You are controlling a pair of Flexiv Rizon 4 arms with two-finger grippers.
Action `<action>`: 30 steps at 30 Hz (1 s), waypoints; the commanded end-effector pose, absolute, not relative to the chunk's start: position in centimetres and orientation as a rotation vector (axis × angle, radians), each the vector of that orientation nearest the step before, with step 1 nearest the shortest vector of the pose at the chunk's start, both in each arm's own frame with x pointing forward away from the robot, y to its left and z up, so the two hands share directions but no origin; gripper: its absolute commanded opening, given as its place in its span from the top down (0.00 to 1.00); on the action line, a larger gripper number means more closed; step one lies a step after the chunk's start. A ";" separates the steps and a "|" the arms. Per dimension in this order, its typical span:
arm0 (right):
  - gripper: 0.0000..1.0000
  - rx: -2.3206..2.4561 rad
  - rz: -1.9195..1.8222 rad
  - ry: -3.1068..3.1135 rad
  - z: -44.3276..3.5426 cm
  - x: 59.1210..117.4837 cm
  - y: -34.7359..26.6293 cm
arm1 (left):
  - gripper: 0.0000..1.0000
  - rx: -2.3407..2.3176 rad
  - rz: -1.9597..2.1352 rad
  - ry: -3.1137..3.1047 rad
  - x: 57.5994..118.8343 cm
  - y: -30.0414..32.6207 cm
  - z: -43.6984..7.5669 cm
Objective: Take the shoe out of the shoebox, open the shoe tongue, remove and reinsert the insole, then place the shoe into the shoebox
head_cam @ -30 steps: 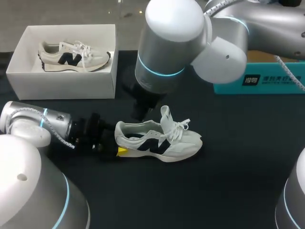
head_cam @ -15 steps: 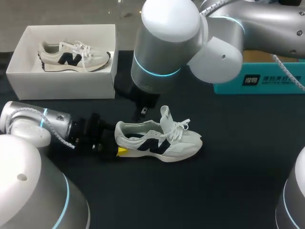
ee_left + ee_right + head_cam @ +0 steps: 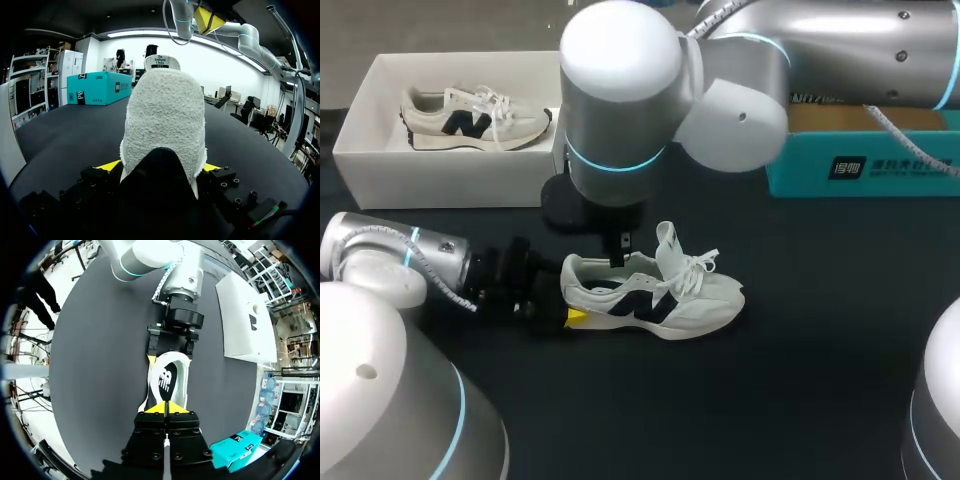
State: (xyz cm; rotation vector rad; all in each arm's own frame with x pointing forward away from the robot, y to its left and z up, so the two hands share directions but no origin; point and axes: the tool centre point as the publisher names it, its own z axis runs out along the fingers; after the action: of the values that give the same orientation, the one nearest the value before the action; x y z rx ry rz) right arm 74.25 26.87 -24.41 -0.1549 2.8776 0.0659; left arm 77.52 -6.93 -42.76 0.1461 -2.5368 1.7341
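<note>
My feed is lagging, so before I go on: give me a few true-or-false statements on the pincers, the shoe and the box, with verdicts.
1. The left pincer is shut on the heel of the shoe on the table. True.
2. The shoebox is empty. False: a second shoe lies in it.
3. The right pincer is open wide. False: its tips are together, above the shoe.
4. The shoe stands upright on its sole. True.
</note>
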 end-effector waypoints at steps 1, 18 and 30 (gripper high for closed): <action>1.00 -0.147 0.010 2.881 -24.3 74.3 27.7 | 1.00 0.145 1.731 -2.537 77.7 -6.9 -43.0; 1.00 -0.009 -0.019 2.927 -32.6 76.9 26.7 | 1.00 0.145 1.731 -2.537 77.7 -6.9 -43.0; 1.00 -0.009 -0.019 2.927 -32.6 76.9 26.7 | 1.00 0.145 1.731 -2.537 77.7 -6.9 -43.0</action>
State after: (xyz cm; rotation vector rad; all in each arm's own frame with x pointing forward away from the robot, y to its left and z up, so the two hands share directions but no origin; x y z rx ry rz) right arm 76.93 26.67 -32.55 -0.0105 2.9295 -0.0175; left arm 77.52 -6.93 -42.76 0.1461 -2.5367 1.7342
